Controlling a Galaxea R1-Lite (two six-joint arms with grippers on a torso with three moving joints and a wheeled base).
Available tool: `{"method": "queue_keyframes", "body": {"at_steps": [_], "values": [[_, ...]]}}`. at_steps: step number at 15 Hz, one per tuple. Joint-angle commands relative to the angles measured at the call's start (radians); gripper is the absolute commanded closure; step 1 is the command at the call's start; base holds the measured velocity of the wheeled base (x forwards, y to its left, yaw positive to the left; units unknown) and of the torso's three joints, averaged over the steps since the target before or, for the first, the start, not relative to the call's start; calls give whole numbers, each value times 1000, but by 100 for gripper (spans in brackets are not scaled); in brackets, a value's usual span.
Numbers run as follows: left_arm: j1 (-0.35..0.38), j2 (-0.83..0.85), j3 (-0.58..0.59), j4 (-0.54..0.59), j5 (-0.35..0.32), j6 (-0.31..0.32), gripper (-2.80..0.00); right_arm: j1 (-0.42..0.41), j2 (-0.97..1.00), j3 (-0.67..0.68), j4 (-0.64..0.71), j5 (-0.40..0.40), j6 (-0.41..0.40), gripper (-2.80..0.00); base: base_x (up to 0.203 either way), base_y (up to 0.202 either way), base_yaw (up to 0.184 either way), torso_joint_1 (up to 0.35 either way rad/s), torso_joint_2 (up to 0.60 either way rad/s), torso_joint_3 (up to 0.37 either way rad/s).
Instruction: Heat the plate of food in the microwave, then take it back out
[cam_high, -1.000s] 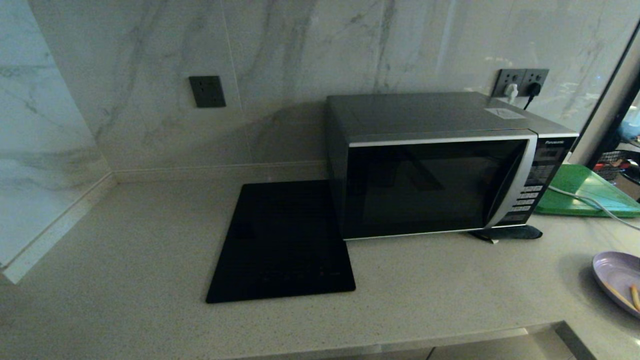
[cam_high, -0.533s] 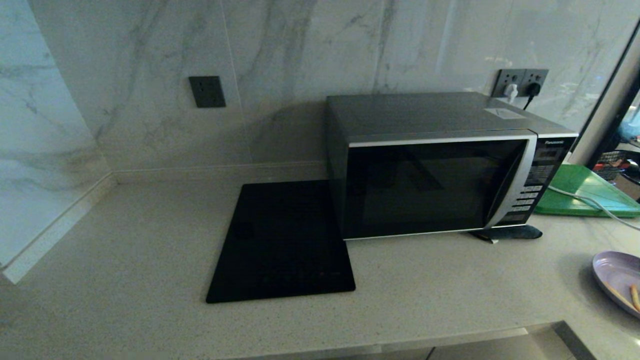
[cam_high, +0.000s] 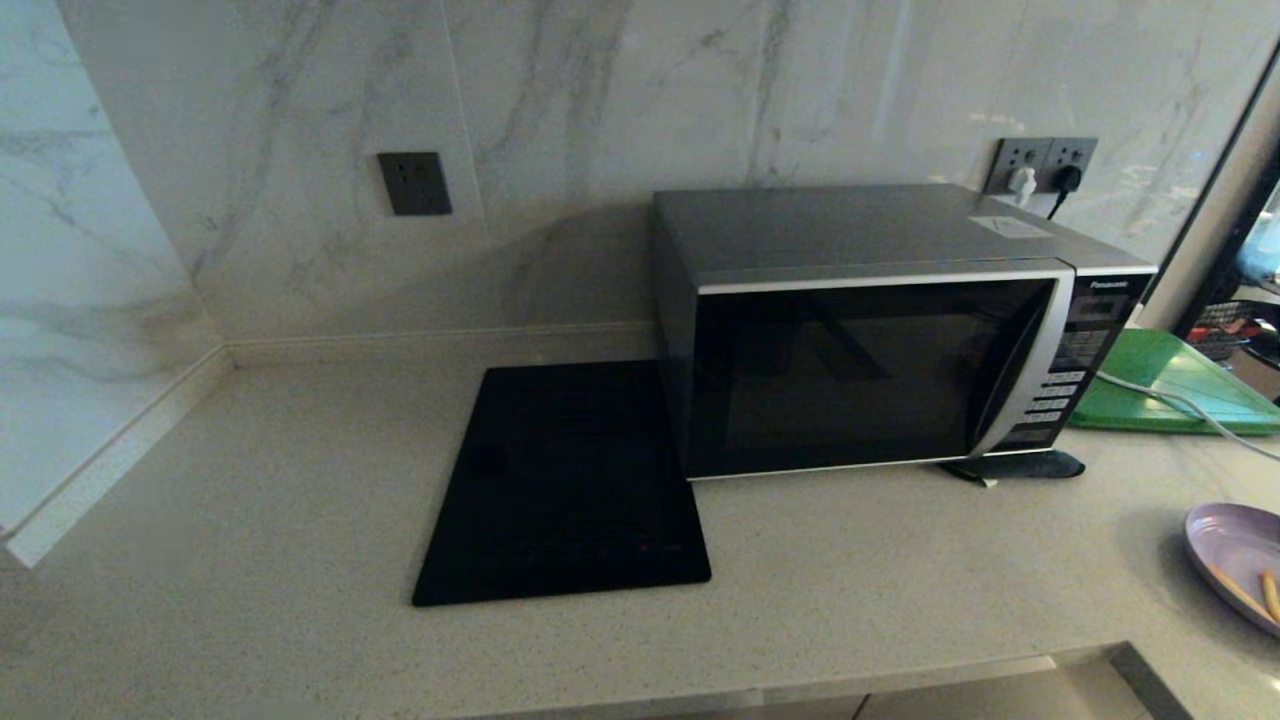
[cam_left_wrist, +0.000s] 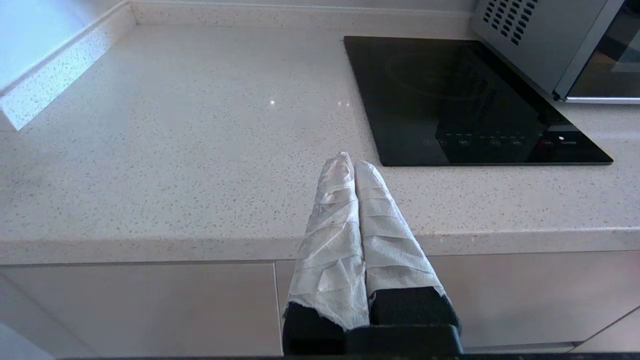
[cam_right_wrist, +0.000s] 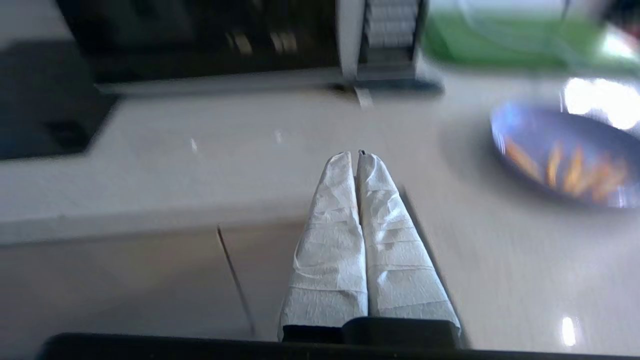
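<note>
The silver-grey microwave (cam_high: 880, 330) stands at the back right of the counter, its dark glass door closed. At the counter's right edge sits the lavender plate of food (cam_high: 1240, 565), cut off by the frame, with orange sticks on it; the right wrist view shows the plate of food (cam_right_wrist: 565, 155) too. My left gripper (cam_left_wrist: 350, 162) is shut and empty, hanging over the counter's front edge, left of the cooktop. My right gripper (cam_right_wrist: 356, 157) is shut and empty, near the front edge, left of the plate. Neither arm appears in the head view.
A flat black cooktop (cam_high: 570, 480) lies left of the microwave. A green board (cam_high: 1170, 385) with a white cable (cam_high: 1180, 405) across it lies to the microwave's right. Wall sockets (cam_high: 1040, 165) sit behind. Pale cabinet fronts (cam_left_wrist: 150, 305) run below the counter.
</note>
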Motion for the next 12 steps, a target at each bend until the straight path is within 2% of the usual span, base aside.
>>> {"method": "queue_keyframes", "body": {"at_steps": [1,4,6,12], "values": [[0,0,0,0,0,-1,0,0,1,45,-82,17,-21,0,0,0,0,0,0,0],[0,0,0,0,1,-1,0,0,2,45,7,65,-23,0,0,0,0,0,0,0],[0,0,0,0,0,-1,0,0,1,45,-4,51,90,0,0,0,0,0,0,0],[0,0,0,0,2,-1,0,0,1,45,-7,43,97,0,0,0,0,0,0,0]]}}
